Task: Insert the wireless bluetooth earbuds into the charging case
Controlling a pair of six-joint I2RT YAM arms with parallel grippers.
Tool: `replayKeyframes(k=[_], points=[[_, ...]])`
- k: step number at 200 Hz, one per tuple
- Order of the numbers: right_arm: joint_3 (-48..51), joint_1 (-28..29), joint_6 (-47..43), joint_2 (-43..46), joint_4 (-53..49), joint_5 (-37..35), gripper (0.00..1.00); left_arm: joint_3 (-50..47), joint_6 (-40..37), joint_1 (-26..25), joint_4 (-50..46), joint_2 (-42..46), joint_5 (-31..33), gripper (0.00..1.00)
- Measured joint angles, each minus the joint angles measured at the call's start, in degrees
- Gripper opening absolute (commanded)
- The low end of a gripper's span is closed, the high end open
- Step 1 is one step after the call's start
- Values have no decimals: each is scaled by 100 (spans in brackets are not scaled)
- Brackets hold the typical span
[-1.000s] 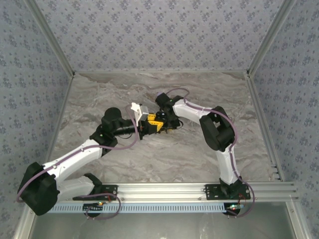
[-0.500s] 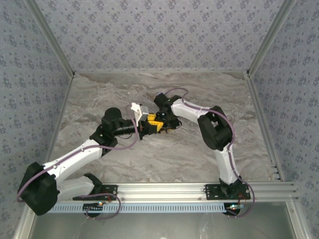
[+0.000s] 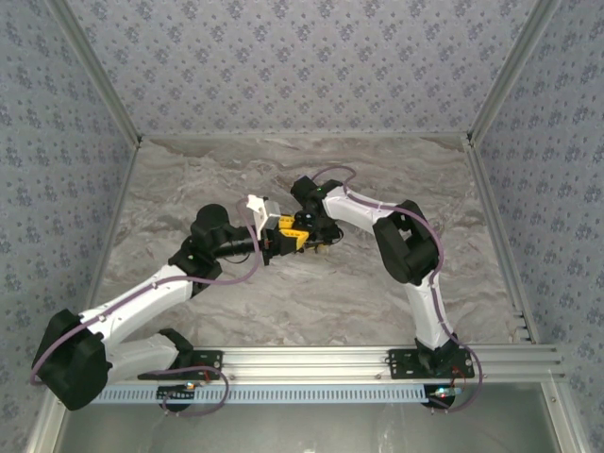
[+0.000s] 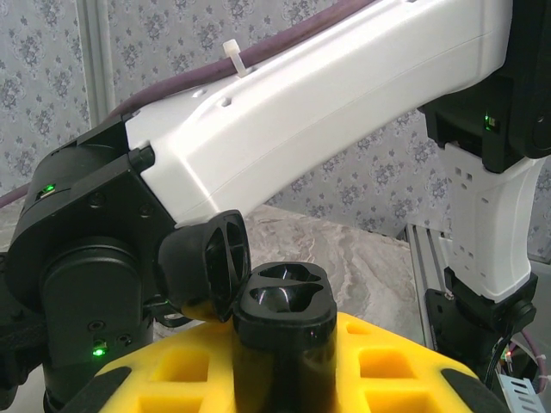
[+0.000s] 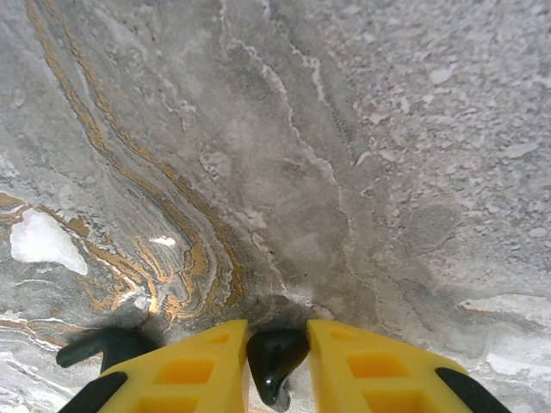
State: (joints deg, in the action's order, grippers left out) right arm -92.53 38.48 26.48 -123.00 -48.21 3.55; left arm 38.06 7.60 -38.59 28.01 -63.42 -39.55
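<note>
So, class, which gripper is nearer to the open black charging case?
Left. The left gripper grips the charging case between its yellow fingers; the right gripper hangs close beside it, pointing at the table, closed on a small black piece.

Left pincer (image 3: 286, 240) beside right pincer (image 3: 316, 236)

A table (image 3: 311, 302) topped in grey marble-patterned material is shown, bounded at the sides by metal side rails (image 3: 496, 236) and along the near edge by an aluminium beam (image 3: 321, 357). In the right wrist view its surface is seen to be streaked with ochre veins (image 5: 185, 249) and marked by 1 white patch (image 5: 43, 237). 1 small black curved piece (image 5: 108, 344) is seen resting on it at the bottom of that view, partly covered.
</note>
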Motion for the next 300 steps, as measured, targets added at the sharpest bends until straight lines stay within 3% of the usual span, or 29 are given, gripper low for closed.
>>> replayKeyframes(k=[128, 225, 300], points=[[839, -385, -1499, 560, 323, -9, 26, 0, 0, 0, 0, 0, 0, 21], [785, -280, -1185, 514, 291, -144, 32, -4, -2, 0, 0, 0, 0, 21], [688, -275, -925, 439, 199, -214, 25, -4, -2, 0, 0, 0, 0, 21]])
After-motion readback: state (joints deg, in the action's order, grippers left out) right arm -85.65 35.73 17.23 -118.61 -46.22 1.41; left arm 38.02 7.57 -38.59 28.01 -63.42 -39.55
